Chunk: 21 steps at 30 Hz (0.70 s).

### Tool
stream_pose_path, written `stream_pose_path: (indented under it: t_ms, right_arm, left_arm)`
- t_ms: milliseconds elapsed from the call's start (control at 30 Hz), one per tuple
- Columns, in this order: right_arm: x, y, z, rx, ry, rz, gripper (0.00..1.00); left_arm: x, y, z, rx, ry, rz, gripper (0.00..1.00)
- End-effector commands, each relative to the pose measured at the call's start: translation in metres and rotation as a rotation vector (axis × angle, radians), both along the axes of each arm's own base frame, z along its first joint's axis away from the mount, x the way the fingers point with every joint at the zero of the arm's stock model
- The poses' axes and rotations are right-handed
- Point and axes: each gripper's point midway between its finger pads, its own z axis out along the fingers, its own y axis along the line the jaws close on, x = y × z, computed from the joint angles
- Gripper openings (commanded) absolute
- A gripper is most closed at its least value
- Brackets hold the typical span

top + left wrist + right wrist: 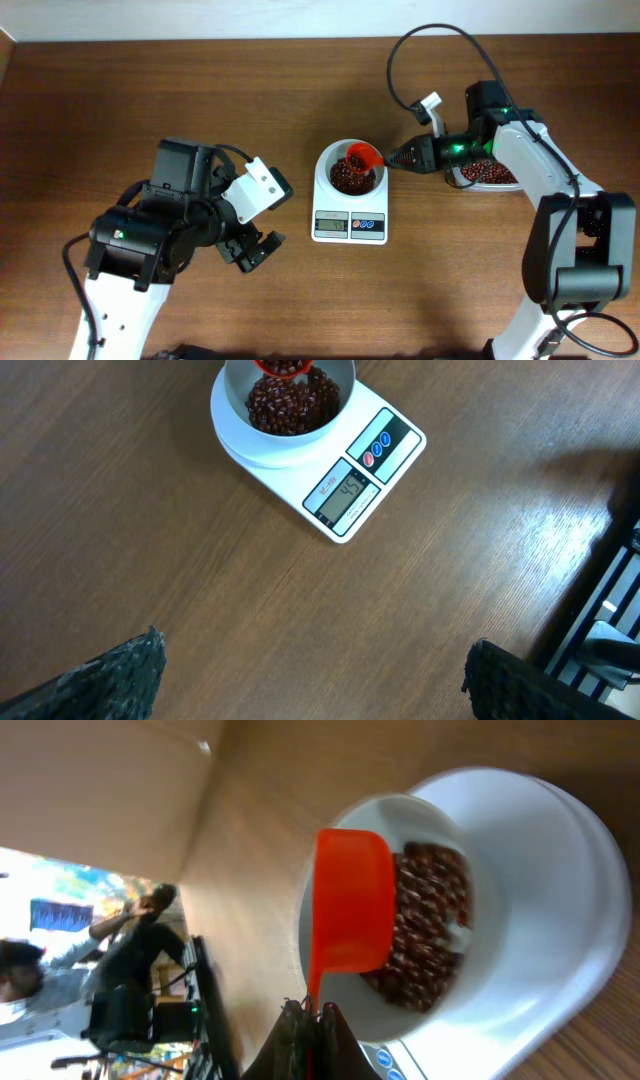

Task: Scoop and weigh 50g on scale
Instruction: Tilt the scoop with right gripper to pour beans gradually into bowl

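Right claw clamped on scoop over scale; left claw wide open, idle. Tip slowly, trickle beans, watch display.

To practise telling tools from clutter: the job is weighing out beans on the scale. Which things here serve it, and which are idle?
In use: scale, beans in its bowl, orange scoop, right end effector shut on the scoop's handle, spare beans beside it.
Idle: left end effector, open above the table, touching nothing.
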Motion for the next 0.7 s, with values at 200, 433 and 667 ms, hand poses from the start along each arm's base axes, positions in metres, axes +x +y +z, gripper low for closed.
stream_pose_path:
  t_ms: [200,433,667]
  right_arm:
    - [0.003,-0.004,-0.005,-0.073,0.040,-0.044,0.04]
    - [0.004,-0.006,-0.010,-0.109,0.051,-0.058,0.04]
    - [0.003,0.004,0.011,0.024,0.020,-0.023,0.04]
  left_arm:
    - [0.001,-0.001,0.007,-0.009,-0.024,-0.014,0.99]
    - [0.001,-0.001,0.007,-0.008,-0.024,-0.014,0.99]
    - [0.001,-0.001,0.007,-0.008,-0.024,-0.014,0.99]
